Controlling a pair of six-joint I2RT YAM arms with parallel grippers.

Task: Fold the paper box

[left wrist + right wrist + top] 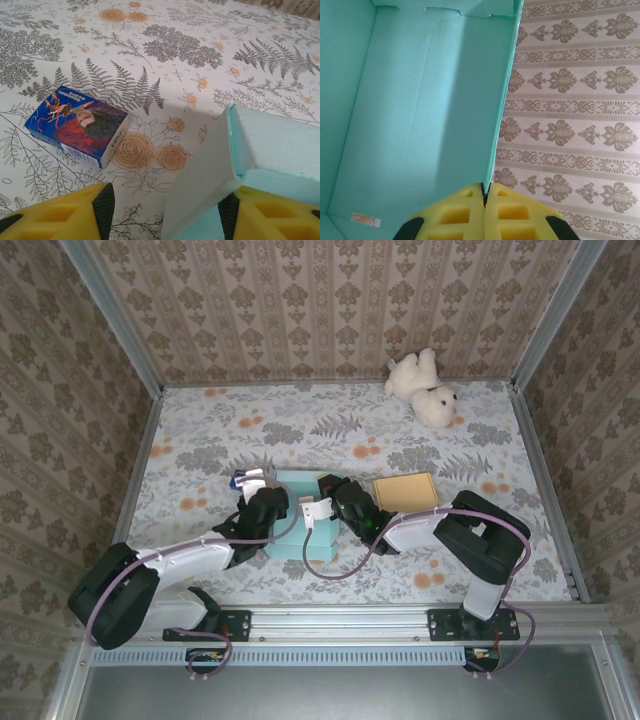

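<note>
Risks as I see it: paper box point(300, 515) is held on one side only. The right tool point(484, 210) has one thin wall, so any hard pull or twist prob creases or tears that panel, or the wall slips out and the box drops flat. The left tool point(167, 220) has no grip, so nothing stops the box pivoting about the right pinch. If left closes or pushes in off-line it could crush the near corner instead of folding on the crease. The printed card pack point(77, 125) lies just beside the left tool on the worktop point(300, 430); a wide swing could knock it.

Tool state:
- left: pads point(55, 217) spread wide, nothing between them. The box corner point(270, 150) sits right at the far pad; can't tell if touching
- right: pads pressed together, pinching the box wall edge. Wall runs straight into the seam, box interior point(420, 110) to one side

Box pos: mid worktop, between both tools, partly erected, walls up, not closed yet
</note>
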